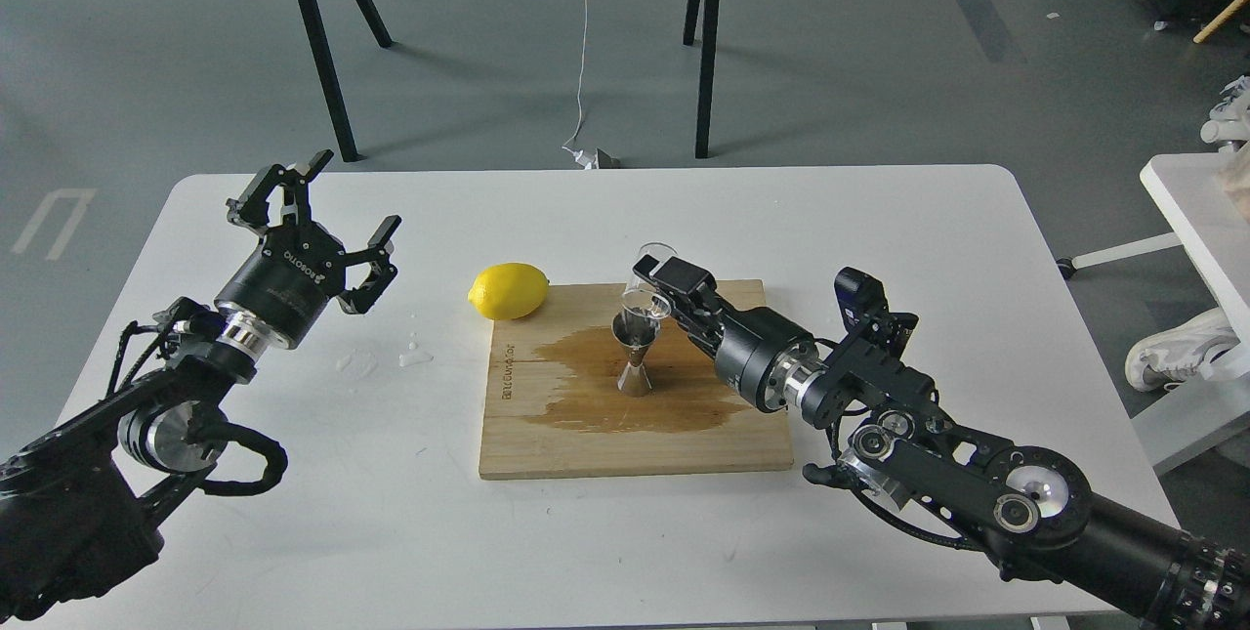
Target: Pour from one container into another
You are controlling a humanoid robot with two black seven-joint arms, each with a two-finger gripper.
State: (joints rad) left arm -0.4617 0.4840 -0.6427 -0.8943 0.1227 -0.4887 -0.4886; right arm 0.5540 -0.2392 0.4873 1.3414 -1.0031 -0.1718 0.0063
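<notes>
Clear glass cup (pixel 652 290) tipped over upright steel jigger (pixel 635 357)

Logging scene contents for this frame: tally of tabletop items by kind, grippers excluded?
Lemon: 1
Wooden board, wet patch around the jigger: 1
Metal jigger, upright on the board: 1
Clear glass cup, tilted over the jigger, held by the right gripper: 1
Total: 4
</notes>
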